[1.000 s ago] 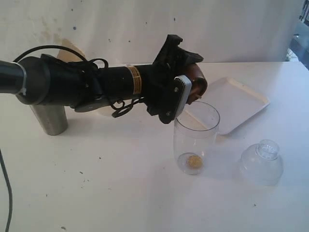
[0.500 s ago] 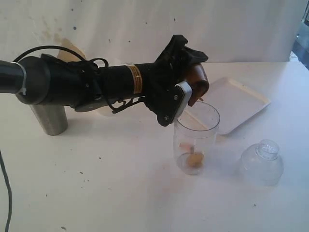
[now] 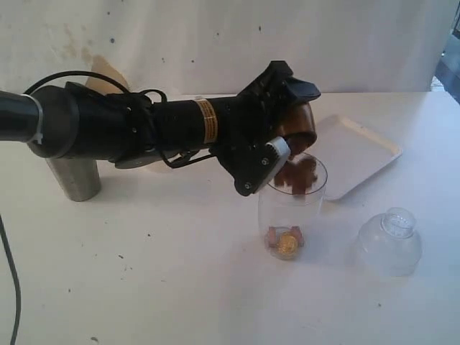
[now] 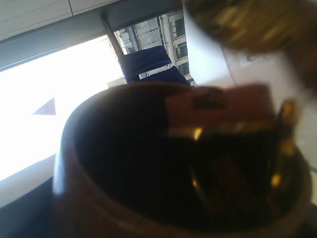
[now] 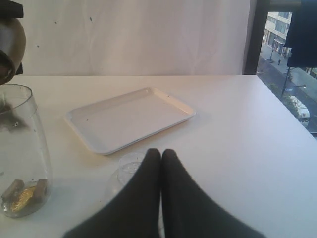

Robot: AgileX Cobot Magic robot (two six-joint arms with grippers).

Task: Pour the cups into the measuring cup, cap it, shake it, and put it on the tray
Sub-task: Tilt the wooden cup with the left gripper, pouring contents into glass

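Soft, even daylight washes the white worktop [image 3: 144, 287] in the exterior view, casting only faint shadows, while glare from a window [image 4: 49, 124] blows out the left wrist view, where the brown wooden cup [image 4: 148, 163] looms dark and out of focus.

A smooth, glossy brown wooden cup [image 3: 303, 126], clear shiny measuring cup [image 3: 287, 208], dull brushed-metal tumbler [image 3: 72, 180] and smooth white tray [image 3: 359, 147] on a matt, speckled white table [image 3: 144, 273].
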